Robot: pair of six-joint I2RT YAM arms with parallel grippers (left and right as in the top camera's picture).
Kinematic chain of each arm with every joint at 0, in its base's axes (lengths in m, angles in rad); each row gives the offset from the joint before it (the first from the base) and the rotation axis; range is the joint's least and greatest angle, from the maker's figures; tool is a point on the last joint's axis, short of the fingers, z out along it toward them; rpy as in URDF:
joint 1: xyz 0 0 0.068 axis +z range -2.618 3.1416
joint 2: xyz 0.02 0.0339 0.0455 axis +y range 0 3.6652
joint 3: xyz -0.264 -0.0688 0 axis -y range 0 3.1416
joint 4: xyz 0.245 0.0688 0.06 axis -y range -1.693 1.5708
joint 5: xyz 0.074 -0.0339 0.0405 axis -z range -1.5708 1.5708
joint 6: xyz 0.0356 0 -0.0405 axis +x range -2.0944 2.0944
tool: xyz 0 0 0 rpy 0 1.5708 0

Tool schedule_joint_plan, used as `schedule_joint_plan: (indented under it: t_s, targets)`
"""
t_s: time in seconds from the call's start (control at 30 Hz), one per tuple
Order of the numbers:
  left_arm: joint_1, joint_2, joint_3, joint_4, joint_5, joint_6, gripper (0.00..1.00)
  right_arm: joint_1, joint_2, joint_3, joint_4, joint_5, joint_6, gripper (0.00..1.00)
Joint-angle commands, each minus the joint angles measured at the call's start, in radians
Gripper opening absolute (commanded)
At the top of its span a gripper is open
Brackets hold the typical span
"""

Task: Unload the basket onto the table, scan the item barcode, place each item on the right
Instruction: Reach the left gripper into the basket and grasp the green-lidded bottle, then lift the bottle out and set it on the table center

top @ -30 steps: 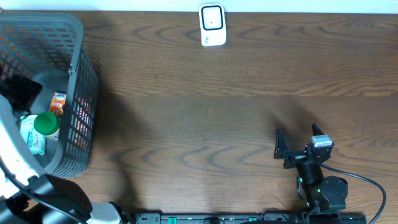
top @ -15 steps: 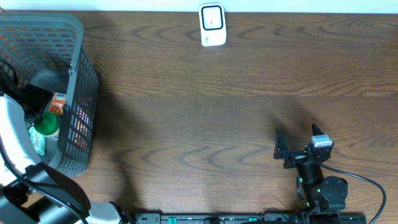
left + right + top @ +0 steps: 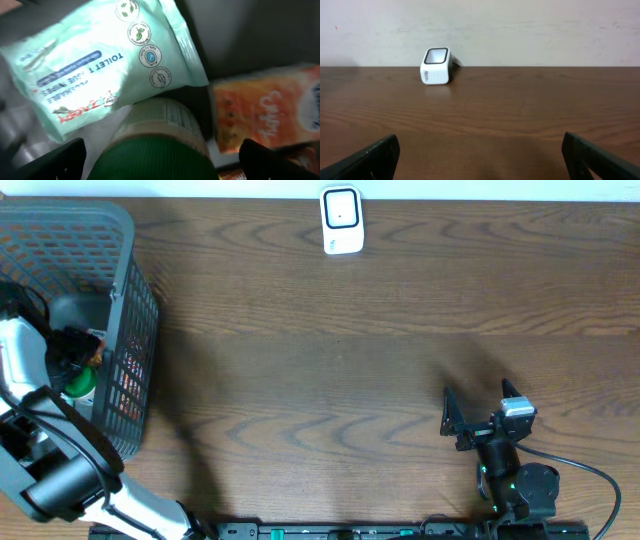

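Since a second ago the left arm has swung deeper into the grey plastic mesh basket (image 3: 130, 290) at the overhead frame's left edge. The left fingers (image 3: 55, 162) stand wide either side of the green-lidded jar (image 3: 162, 120), which lies between a mint-green wipes pack (image 3: 100, 65) and an orange packet (image 3: 265, 112). The right fingers (image 3: 448, 412), also wide, remain at lower right. The white barcode scanner (image 3: 341, 220) is unmoved at the top centre of the wooden worktop (image 3: 340, 380).

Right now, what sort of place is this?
Likely a mock retail checkout bench: a white barcode scanner on the wooden table, a gray shopping basket holding a toilet-wipes pack and a green-lidded jar.
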Motion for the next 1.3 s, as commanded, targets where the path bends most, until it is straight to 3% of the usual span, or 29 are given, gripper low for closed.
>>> schedule_joint_plan:
  t_s: [0.0,0.2,0.4,0.5,0.8,1.27]
  targets:
    - [0.002,0.041,-0.006,-0.006,-0.011,-0.005,0.98,0.007,-0.004,-0.003,-0.002,0.005,-0.010,0.99]
    - [0.002,0.096,-0.007,-0.021,-0.003,-0.005,0.98,0.007,-0.004,-0.003,-0.002,0.005,-0.010,0.99]
    - [0.002,0.093,-0.007,-0.029,0.000,-0.005,0.79,0.007,-0.004,-0.003,-0.002,0.005,-0.010,0.99]
    - [0.002,0.086,-0.007,-0.039,0.020,-0.005,0.74,0.007,-0.004,-0.003,-0.002,0.005,-0.010,0.99]
    - [0.002,0.012,-0.006,-0.050,0.026,-0.002,0.69,0.007,-0.004,-0.003,-0.002,0.005,-0.010,0.99]
    - [0.002,-0.332,-0.005,-0.053,0.059,-0.002,0.68,0.007,-0.004,-0.003,-0.002,0.005,-0.010,0.99]
